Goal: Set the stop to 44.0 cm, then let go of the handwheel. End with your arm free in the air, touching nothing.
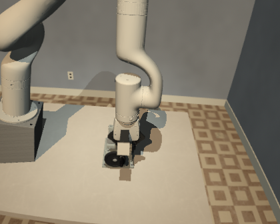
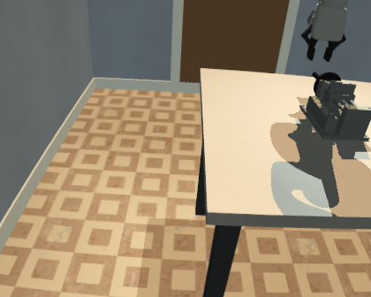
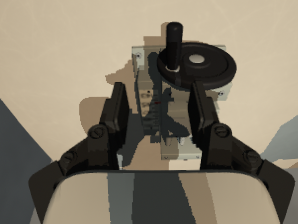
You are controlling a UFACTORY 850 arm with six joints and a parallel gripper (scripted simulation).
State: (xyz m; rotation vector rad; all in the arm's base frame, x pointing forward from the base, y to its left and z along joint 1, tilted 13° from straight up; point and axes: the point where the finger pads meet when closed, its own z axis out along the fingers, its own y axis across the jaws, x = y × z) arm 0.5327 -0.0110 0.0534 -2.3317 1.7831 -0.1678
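The stop mechanism (image 1: 108,146) (image 2: 338,116) (image 3: 148,137) is a small grey block device on the table. Its black handwheel (image 1: 112,159) (image 2: 329,75) (image 3: 205,64) sits at one end, with an upright black crank handle (image 3: 173,44) on its rim. My gripper (image 2: 320,53) (image 3: 158,94) is open and hangs in the air above the device, clear of it. In the wrist view the two black fingers straddle the device's body from above, and the handwheel and handle lie beyond the fingertips, untouched. Nothing is between the fingers. No scale reading can be made out.
The device stands on a beige table (image 1: 57,187) (image 2: 244,133) with a dark leg. The arm's base stands on a grey pedestal (image 1: 12,140) at the table's left. A brown door (image 2: 235,35) and checkered floor (image 2: 120,177) lie beyond the table edge.
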